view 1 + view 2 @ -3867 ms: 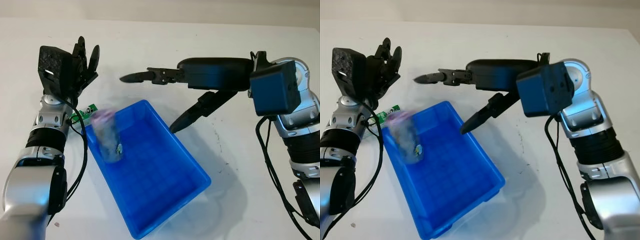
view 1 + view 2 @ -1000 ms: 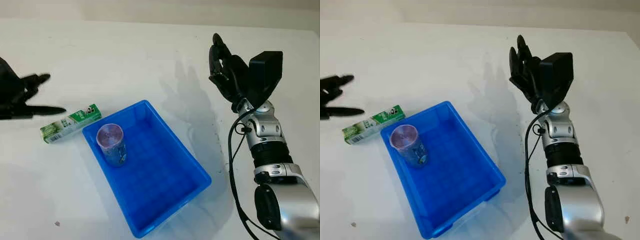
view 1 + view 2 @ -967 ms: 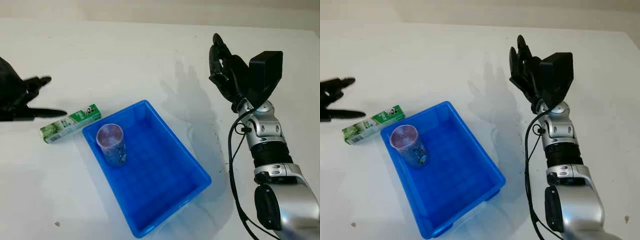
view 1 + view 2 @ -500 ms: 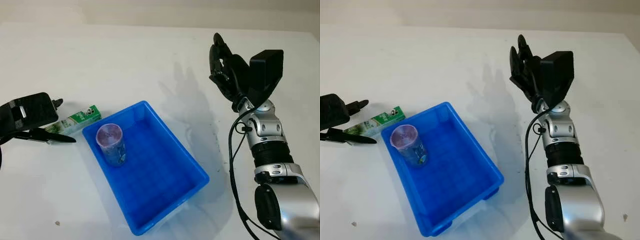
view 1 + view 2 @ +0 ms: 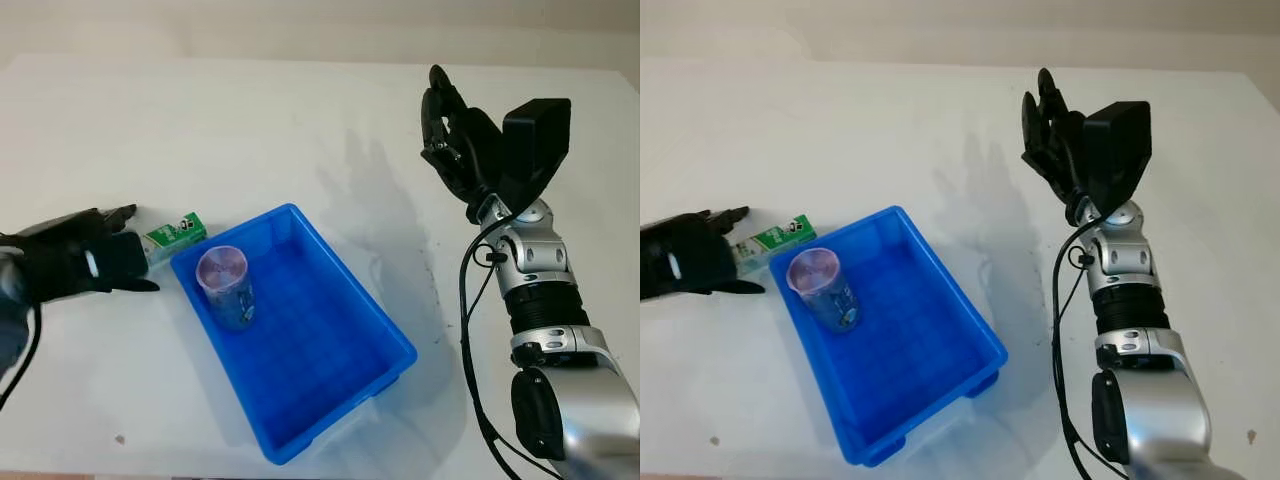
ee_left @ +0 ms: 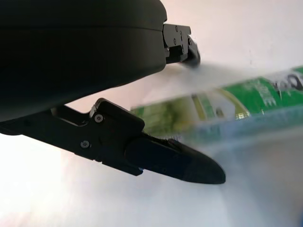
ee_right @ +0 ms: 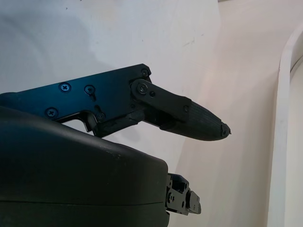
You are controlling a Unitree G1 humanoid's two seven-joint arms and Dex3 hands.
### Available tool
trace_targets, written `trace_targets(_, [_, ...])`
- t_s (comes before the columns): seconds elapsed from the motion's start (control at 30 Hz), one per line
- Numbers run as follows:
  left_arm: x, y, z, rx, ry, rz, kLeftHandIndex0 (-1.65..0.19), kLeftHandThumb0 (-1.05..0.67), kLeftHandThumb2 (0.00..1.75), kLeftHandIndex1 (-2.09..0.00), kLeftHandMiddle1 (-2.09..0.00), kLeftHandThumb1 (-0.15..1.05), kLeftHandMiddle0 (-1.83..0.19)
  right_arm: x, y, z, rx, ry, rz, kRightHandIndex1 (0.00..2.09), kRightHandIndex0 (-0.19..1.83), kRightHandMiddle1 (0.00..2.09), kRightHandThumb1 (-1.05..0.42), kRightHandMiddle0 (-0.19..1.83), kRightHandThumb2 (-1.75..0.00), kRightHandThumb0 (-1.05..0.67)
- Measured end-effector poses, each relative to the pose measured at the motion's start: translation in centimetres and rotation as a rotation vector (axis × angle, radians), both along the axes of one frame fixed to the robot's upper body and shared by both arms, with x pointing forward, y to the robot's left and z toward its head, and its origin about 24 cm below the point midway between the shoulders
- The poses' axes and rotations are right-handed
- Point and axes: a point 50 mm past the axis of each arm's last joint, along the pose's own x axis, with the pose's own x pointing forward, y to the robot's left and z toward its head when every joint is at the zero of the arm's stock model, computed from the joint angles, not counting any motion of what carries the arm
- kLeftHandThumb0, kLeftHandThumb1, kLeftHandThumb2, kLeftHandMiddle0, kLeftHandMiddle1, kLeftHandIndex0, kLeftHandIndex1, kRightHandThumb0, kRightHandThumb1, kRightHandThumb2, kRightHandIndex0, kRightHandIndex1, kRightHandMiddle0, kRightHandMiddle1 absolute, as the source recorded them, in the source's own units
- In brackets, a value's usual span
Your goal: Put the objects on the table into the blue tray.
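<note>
One thing is already in place: a cup (image 5: 226, 285) with a purple top stands upright inside the blue tray (image 5: 330, 395), near the tray's left end. What is left, as far as I can see, is a green box (image 5: 176, 231), which lies on the white worktop (image 5: 250, 130) just beside the tray's left corner. So the task looks about half done, with the box the last piece to go in.

The left hand (image 5: 85, 263) is at the box, coming in low from the left side of the worktop. Its dark fingers (image 6: 175, 161) are apart, one on each side of the box's near end, as the left wrist view shows: one long finger runs along the near side of the box and another tip sits beyond the far side. I cannot tell whether either finger touches the box; nothing suggests they have closed on it, so I judge the hand open around it and the box not yet gripped. The step in hand seems to be the approach for a grasp.

The right hand (image 5: 455, 150) is held up above the right part of the worktop, well apart from the tray, open and holding nothing. It appears idle.

The next move probably calls for closing on the box, lifting it over the tray's rim and letting it go beside the cup.
</note>
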Motion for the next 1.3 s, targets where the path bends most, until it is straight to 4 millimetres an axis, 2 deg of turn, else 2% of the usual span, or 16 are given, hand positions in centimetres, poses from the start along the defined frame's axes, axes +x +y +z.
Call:
trace_targets(0.03, [0.2,-0.1,0.0,0.027,-0.016,-0.007,-0.10,-0.50,0.50,-2.06,-2.08,1.05,-0.98,0.0,0.0,0.0,-0.001,0.000,0.000,0.00,-0.19,0.00,-1.05,-0.19,-0.77,-0.60])
trace_targets(0.07, [0.4,-0.3,0.0,0.046,-0.024,-0.010,0.02,-0.50,0.50,-2.08,-2.09,1.05,-0.99,0.0,0.0,0.0,-0.001,0.000,0.002,0.00,-0.19,0.00,-1.05,-0.19,-0.77,-0.60])
trace_targets(0.1, [0.5,-0.5,0.0,0.059,-0.029,-0.014,-0.01,-0.50,0.50,-2.09,-2.09,1.05,-1.03,0.0,0.0,0.0,-0.001,-0.001,0.003,0.00,-0.19,0.00,-1.05,-0.19,-0.76,-0.61])
trace_targets(0.17, [0.7,-0.8,0.0,0.078,-0.034,-0.022,-0.26,-0.50,0.52,-2.09,-2.09,1.05,-1.15,0.0,0.0,0.1,-0.001,-0.003,0.003,0.00,-0.19,0.00,-1.05,-0.19,-0.76,-0.61])
trace_targets(0.2, [0.7,-0.9,0.0,0.090,-0.035,-0.026,-0.32,-0.51,0.52,-2.09,-2.09,1.05,-1.13,0.0,0.0,0.1,-0.001,-0.004,0.005,0.00,-0.19,0.00,-1.05,-0.19,-0.75,-0.61])
trace_targets(0.33, [0.9,-1.1,0.2,0.133,-0.034,-0.040,-0.18,-0.51,0.53,-2.09,-2.09,1.05,-0.90,0.0,-0.1,0.2,0.003,-0.005,0.015,0.00,-0.19,0.00,-1.05,-0.19,-0.75,-0.61])
trace_targets(0.53, [0.6,-1.1,-0.4,0.137,-0.064,-0.075,-0.03,-0.47,0.54,-2.09,-2.09,1.05,-0.98,-0.1,0.0,0.2,0.009,-0.004,0.025,0.00,-0.19,0.00,-1.05,-0.19,-0.77,-0.60])
trace_targets(0.63, [0.5,-1.1,-0.5,0.128,-0.067,-0.082,-0.06,-0.46,0.53,-2.09,-2.09,1.05,-0.96,-0.1,0.0,0.2,0.007,-0.003,0.029,0.00,-0.19,0.00,-1.05,-0.19,-0.76,-0.60])
trace_targets(0.73, [0.4,-1.1,-0.3,0.122,-0.086,-0.091,-0.22,-0.47,0.49,-2.09,-2.09,1.05,-0.99,-0.1,0.0,0.1,0.008,0.000,0.028,0.00,-0.19,0.00,-1.05,-0.19,-0.76,-0.60])
trace_targets(0.87, [0.4,-1.3,0.0,0.122,-0.101,-0.104,-0.20,-0.48,0.50,-2.09,-2.09,1.05,-0.78,0.0,0.0,0.1,0.008,0.004,0.030,0.00,-0.19,0.00,-1.05,-0.19,-0.75,-0.61])
trace_targets(0.9, [0.5,-1.4,0.1,0.120,-0.099,-0.109,-0.27,-0.46,0.48,-2.09,-2.09,1.05,-0.76,0.0,0.0,0.1,0.008,0.004,0.030,0.00,-0.19,0.00,-1.05,-0.19,-0.75,-0.61])
trace_targets(1.0, [0.7,-1.4,0.3,0.089,-0.107,-0.139,-0.35,-0.44,0.47,-2.09,-2.09,1.05,-0.82,0.0,0.0,0.1,0.008,0.005,0.031,0.00,-0.19,0.00,-1.05,-0.19,-0.75,-0.61])
trace_targets(1.1, [1.3,-1.0,1.6,0.088,-0.163,-0.129,-0.31,-0.44,0.48,-2.09,-2.09,1.05,-0.86,0.0,0.0,0.1,0.008,0.005,0.031,0.00,-0.19,0.00,-1.05,-0.19,-0.75,-0.60])
trace_targets(1.13, [1.7,-0.7,2.5,0.087,-0.212,-0.134,-0.35,-0.43,0.47,-2.09,-2.09,1.05,-0.85,0.0,0.0,0.1,0.008,0.007,0.030,0.00,-0.19,0.00,-1.05,-0.19,-0.75,-0.60])
trace_targets(1.17, [2.0,-0.4,3.6,0.091,-0.266,-0.129,-0.42,-0.44,0.46,-2.09,-2.09,1.05,-0.85,0.0,0.0,0.1,0.008,0.008,0.029,0.00,-0.19,0.00,-1.05,-0.19,-0.75,-0.60])
trace_targets(1.3, [2.6,0.2,9.2,0.080,-0.442,-0.021,-0.26,-0.46,0.42,-2.09,-2.09,1.05,-0.74,0.0,0.0,0.1,0.008,0.008,0.030,0.00,-0.19,0.00,-1.05,-0.19,-0.75,-0.61])
